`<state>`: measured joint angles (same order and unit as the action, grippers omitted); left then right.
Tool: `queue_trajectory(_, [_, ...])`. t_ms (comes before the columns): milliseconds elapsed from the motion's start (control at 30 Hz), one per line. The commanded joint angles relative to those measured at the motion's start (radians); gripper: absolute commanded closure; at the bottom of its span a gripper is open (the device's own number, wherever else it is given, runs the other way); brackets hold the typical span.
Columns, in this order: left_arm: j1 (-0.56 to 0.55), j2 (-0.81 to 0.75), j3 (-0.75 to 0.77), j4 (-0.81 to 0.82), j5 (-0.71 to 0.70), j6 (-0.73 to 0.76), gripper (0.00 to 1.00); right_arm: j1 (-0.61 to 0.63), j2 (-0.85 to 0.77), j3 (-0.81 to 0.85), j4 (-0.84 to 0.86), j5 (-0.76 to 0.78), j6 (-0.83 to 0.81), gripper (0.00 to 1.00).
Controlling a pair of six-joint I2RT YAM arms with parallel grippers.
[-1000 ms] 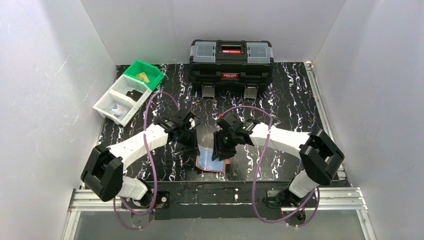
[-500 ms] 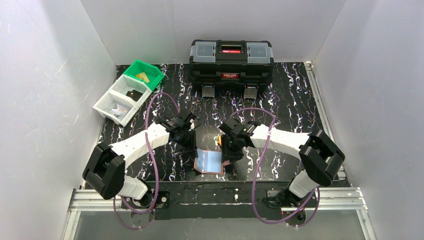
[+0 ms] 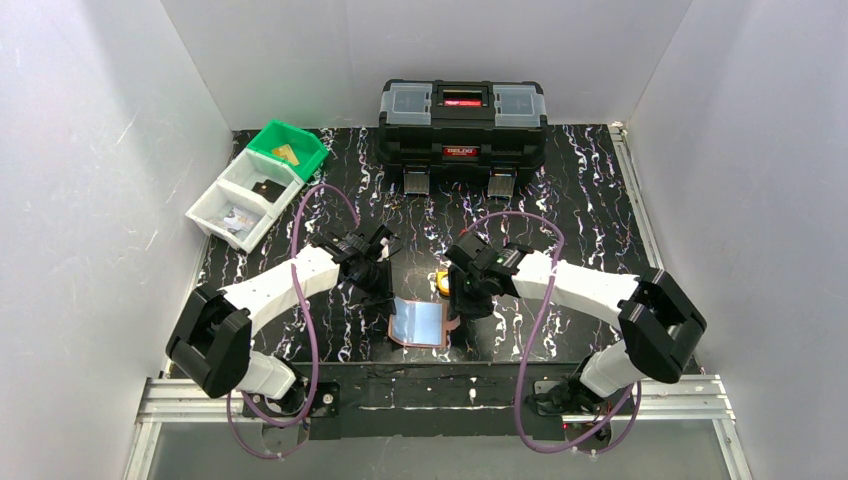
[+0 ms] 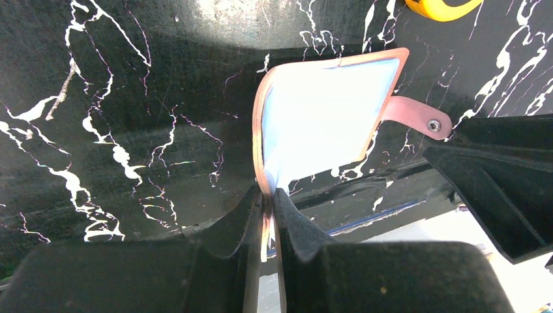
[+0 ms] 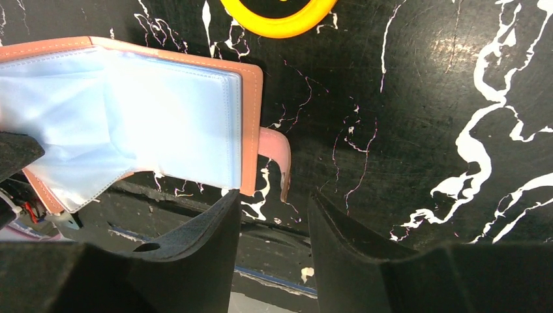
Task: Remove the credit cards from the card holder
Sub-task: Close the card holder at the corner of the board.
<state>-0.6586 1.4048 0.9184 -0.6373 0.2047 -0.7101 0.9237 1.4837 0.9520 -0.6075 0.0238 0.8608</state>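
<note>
The tan card holder (image 3: pixel 418 322) lies open near the table's front edge, its pale blue sleeves (image 5: pixel 130 124) facing up and its snap tab (image 5: pixel 277 153) sticking out to the right. My left gripper (image 4: pixel 269 199) is shut on the holder's left edge, which curls up between the pads. Just right of the tab, my right gripper (image 5: pixel 277 202) is open with only bare table between its fingers. A gold-tan credit card (image 3: pixel 287 153) lies in the green bin, a black card (image 3: pixel 266 187) in the middle white bin, and something whitish (image 3: pixel 236 218) in the nearest bin.
A round yellow tape measure (image 3: pixel 442 283) sits just behind the holder, close to my right gripper. A large black toolbox (image 3: pixel 462 120) stands at the back centre. The green bin (image 3: pixel 300 140) and white bins (image 3: pixel 215 205) are at the back left.
The holder was lifted and bent under my right gripper; it now lies open and flatter. My right gripper has drawn off it to the right and widened slightly. My left arm has barely moved.
</note>
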Motion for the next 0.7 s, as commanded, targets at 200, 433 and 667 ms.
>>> queue_trajectory(200, [-0.005,-0.001,0.037,-0.029,-0.008,0.001,0.90,-0.002,0.037,-0.022,0.022,-0.011,0.004,0.50])
queue_trajectory(433, [-0.005,-0.003,0.040,-0.028,0.000,-0.001,0.90,-0.002,0.083,-0.014,0.046,-0.047,0.004,0.74])
queue_trajectory(667, [-0.024,-0.009,0.045,0.006,0.043,-0.012,0.73,-0.002,0.098,-0.001,0.057,-0.054,0.000,0.94])
